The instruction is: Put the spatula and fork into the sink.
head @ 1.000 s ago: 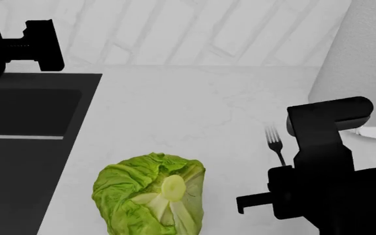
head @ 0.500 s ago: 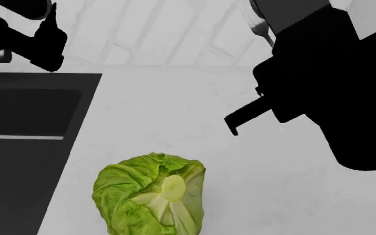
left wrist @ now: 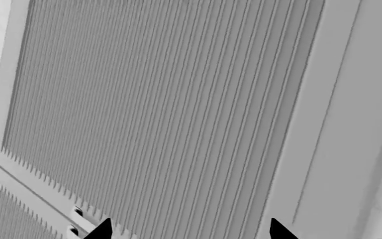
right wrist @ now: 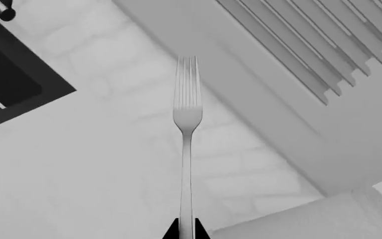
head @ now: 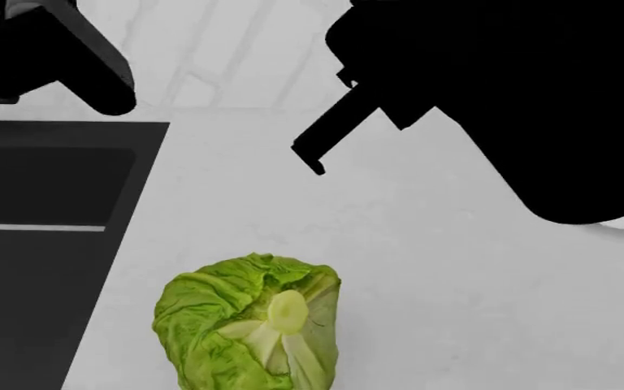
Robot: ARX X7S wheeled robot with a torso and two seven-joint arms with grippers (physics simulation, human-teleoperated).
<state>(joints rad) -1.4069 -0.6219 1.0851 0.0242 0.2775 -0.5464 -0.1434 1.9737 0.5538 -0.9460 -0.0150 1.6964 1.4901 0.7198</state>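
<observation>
In the right wrist view my right gripper [right wrist: 185, 230] is shut on the handle of the fork [right wrist: 186, 114], whose four tines point away from it, in the air above the white counter. A corner of the black sink [right wrist: 8, 82] lies far off to the left of the tines. In the head view the sink [head: 41, 187] fills the left side, and my right arm [head: 529, 97] is a large black mass at the upper right that hides the fork. My left gripper [left wrist: 189, 233] is open, facing a ribbed grey panel [left wrist: 164, 109]. The spatula is out of view.
A green lettuce head [head: 249, 323] lies on the white counter [head: 421, 268] near the front, right of the sink. My left arm [head: 62, 57] hangs above the sink's back edge. A pale roll [right wrist: 310, 219] stands beside the tiled wall.
The right arm has lifted the fork off the counter and swung up and to the left across the head view. The left arm has also shifted up and right.
</observation>
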